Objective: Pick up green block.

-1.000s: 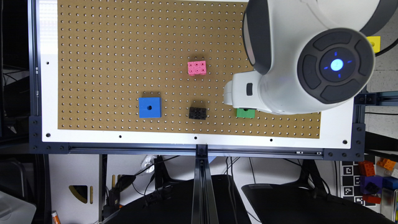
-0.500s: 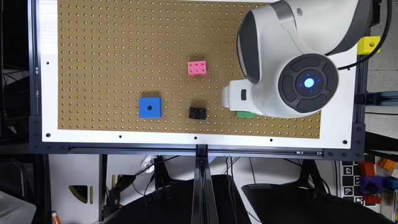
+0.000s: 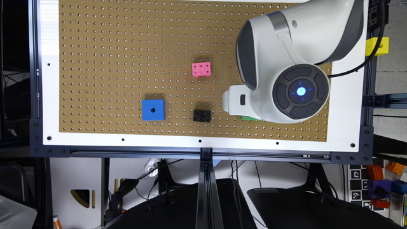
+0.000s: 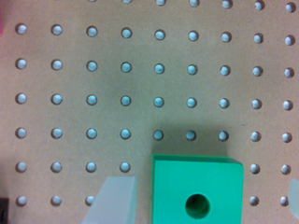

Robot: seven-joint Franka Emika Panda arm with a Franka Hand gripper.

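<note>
Pincer (image 4: 201, 196) spread apart, one finger (image 4: 114, 200) just beside the green block (image 4: 197, 189) and the other well off its far side, straddling it from above on the pegboard tabletop (image 3: 111, 63), still coming down towards it.

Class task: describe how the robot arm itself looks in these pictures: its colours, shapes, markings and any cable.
The arm has glossy white rounded shells with grey bands at the joints. One joint ends in a dark grey round cap divided into segments, with a glowing blue light at its centre. A black cable runs beside it. The finger is pale and translucent white.
</note>
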